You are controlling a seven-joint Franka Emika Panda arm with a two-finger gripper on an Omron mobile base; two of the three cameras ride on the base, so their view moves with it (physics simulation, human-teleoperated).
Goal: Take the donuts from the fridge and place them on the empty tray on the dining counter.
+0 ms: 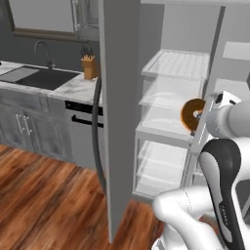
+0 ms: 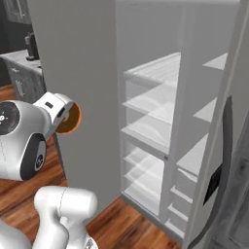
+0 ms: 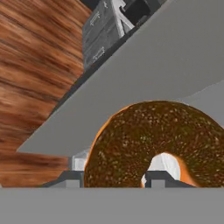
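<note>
My gripper (image 3: 116,178) is shut on a glossy chocolate-brown donut (image 3: 162,135), which covers most of the lower hand view. From the left base, the donut (image 1: 192,114) hangs in front of the open fridge (image 1: 171,93), at the height of its middle white shelves, with the gripper (image 1: 199,115) just right of it. From the right base, just the donut's orange-brown edge (image 2: 71,118) peeks past the white hand, left of the fridge's bare shelves (image 2: 155,112). The tray and the dining counter are out of view.
The open left fridge door (image 1: 119,97) stands edge-on beside the arm; the right door with its dark handle (image 2: 222,160) swings out opposite. Further left are a dishwasher (image 1: 83,132), a sink counter (image 1: 44,78) and a knife block (image 1: 89,66). Wood floor lies below.
</note>
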